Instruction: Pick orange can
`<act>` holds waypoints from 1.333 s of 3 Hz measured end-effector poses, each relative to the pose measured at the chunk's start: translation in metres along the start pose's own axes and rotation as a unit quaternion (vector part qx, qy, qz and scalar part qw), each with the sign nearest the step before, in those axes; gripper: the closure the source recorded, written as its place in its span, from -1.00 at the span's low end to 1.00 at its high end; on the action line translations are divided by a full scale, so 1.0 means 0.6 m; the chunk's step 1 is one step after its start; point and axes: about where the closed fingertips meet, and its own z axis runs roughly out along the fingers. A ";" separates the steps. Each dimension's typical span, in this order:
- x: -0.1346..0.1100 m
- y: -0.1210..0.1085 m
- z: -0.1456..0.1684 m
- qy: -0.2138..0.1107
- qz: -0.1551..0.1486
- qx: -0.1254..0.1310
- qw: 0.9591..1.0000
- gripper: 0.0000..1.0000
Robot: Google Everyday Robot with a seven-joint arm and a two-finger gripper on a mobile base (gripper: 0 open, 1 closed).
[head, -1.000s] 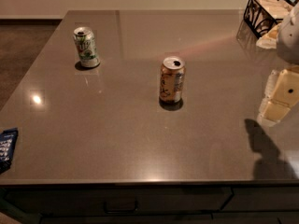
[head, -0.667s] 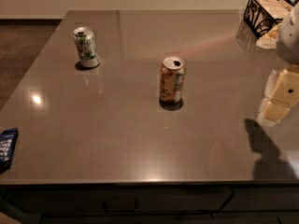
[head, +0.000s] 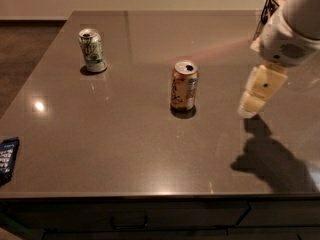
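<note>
The orange can (head: pixel 184 86) stands upright near the middle of the dark table (head: pixel 125 144). It is orange-tan with a silver top, a pale label panel and dark scribbles. My gripper (head: pixel 250 106) hangs from the white arm at the right, above the table and to the right of the can, about a can's height away from it. It holds nothing that I can see. Its shadow falls on the table below it at the right.
A green-and-white can (head: pixel 92 50) stands upright at the back left. A black wire basket (head: pixel 270 11) sits at the back right, partly behind the arm. A dark blue packet (head: pixel 7 159) lies at the table's front left edge.
The arm and gripper have moved left, toward the orange can. Both cans have stayed in place.
</note>
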 end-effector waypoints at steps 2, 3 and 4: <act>-0.050 -0.087 0.077 -0.076 0.075 0.016 0.994 -1.00; -0.104 -0.087 0.099 -0.126 0.073 -0.011 0.989 -1.00; -0.144 -0.073 0.121 -0.155 0.062 -0.041 0.985 -1.00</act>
